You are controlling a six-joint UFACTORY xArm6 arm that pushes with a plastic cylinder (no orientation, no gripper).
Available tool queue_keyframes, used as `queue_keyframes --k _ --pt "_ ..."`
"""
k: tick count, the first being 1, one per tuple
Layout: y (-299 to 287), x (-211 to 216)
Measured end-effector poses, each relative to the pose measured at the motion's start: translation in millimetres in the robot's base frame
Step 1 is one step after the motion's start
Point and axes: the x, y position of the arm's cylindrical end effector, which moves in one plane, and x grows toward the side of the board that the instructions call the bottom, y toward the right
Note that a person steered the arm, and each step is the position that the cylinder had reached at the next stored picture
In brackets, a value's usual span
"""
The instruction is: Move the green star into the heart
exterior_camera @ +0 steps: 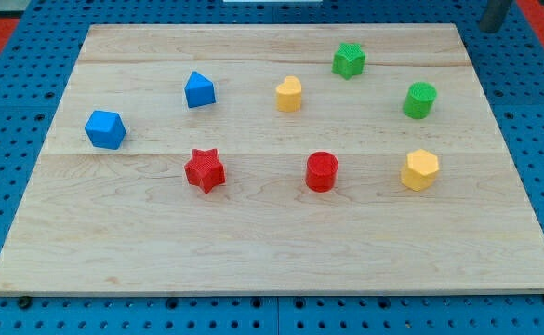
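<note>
Lab or robotics test bench. Pale wooden board (272,242) lies on blue perforated base plate (30,56) with regular grid of holes (typical optical-breadboard style mounting surface). Red-orange surface (11,19) shows past plate at view's top corners. 8 small 3D-printed coloured blocks, e.g. green star (349,60), spread on board. Dark rod (495,14) enters at view's top right; my tip not clearly visible.

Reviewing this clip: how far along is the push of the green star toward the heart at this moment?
Nothing looks done yet. The green star sits near the view's top, apart from the yellow heart, which lies to its lower left with bare board between them. In hand: my tip is at the view's top right corner, off the board and away from every block. Left: bring the tip behind the star and push it leftward into the heart.
</note>
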Motion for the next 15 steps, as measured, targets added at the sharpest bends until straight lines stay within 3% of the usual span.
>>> queue_keyframes --k 2,4,7,8,10,11,12,13,14,15 --pt "-27 89" --pt "-44 56" --pt "-225 55" --pt "-286 75" --pt "-351 107" --pt "-365 133" --pt "-374 131" --pt "-369 100" --pt "-330 82" --pt "-256 85"
